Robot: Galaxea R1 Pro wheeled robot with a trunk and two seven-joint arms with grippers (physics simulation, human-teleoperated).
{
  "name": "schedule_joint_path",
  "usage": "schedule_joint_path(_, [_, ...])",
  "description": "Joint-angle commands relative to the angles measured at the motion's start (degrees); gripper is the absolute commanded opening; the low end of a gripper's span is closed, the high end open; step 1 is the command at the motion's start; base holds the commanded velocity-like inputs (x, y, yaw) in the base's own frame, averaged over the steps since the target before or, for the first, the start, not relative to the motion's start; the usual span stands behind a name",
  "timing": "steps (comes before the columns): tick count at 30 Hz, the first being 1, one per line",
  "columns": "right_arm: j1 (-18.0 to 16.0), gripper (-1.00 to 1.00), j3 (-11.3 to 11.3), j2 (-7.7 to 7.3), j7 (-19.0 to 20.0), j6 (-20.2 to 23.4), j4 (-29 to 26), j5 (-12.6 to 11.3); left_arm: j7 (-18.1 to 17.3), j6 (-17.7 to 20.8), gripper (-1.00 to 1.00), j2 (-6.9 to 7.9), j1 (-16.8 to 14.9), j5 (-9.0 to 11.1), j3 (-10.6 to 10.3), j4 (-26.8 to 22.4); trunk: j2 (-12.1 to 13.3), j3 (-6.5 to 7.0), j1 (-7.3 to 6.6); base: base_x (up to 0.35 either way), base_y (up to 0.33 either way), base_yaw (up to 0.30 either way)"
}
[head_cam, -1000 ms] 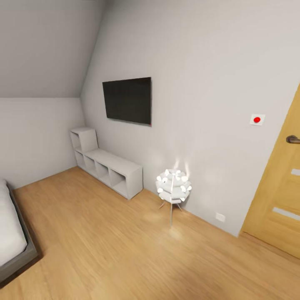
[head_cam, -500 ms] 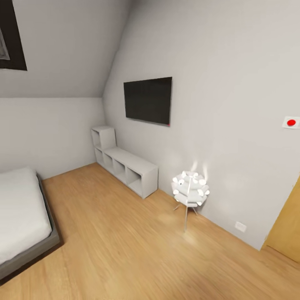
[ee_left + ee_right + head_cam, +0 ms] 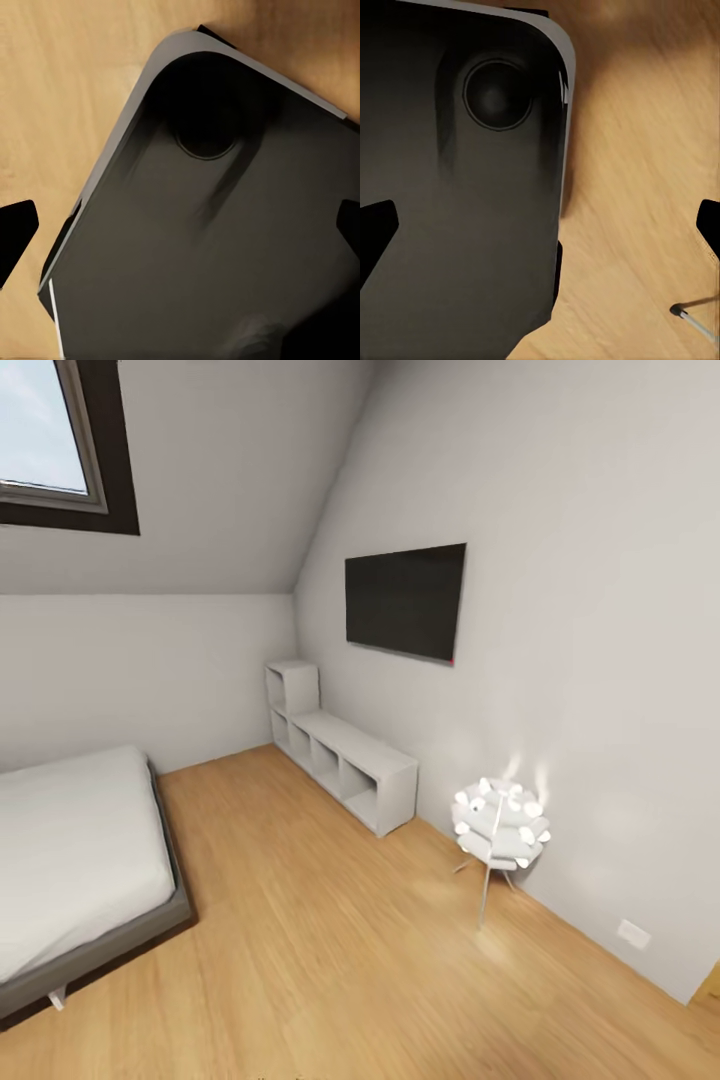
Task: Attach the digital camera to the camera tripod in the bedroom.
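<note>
My head view: bed at 8 o'clock, wall television at 1, floor lamp at 4. Both my grippers spread wide, empty.

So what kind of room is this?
Most likely an attic bedroom: a grey-framed bed with a white mattress, a black flat screen on the pale wall, and a dark-framed window in the sloped ceiling.

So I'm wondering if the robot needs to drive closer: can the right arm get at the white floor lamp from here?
Probably not. The floor lamp stands by the far wall across open wood floor, and the right gripper hangs open over the robot's own base.
</note>
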Motion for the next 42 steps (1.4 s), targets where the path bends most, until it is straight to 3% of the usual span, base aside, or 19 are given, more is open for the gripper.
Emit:
schedule_joint_path(1, [0.0, 1.00, 0.0, -0.01, 0.0, -0.1, 0.0, 0.3, 0.0, 0.0, 1.00, 0.00, 0.0, 0.2, 0.2, -0.1, 0.0, -0.04, 0.00, 0.010, -0.006, 0.278])
schedule_joint_path(14, [0.0, 1.00, 0.0, 0.05, 0.0, -0.1, 0.0, 0.4, 0.1, 0.0, 1.00, 0.04, 0.0, 4.4, 0.1, -0.1, 0.0, -0.04, 0.00, 0.168, -0.147, 0.278])
schedule_joint_path(42, [0.0, 1.00, 0.0, 0.08, 0.0, -0.1, 0.0, 0.4, 0.1, 0.0, 1.00, 0.11, 0.0, 4.6, 0.1, -0.1, 0.0, -0.04, 0.00, 0.244, -0.228, 0.278])
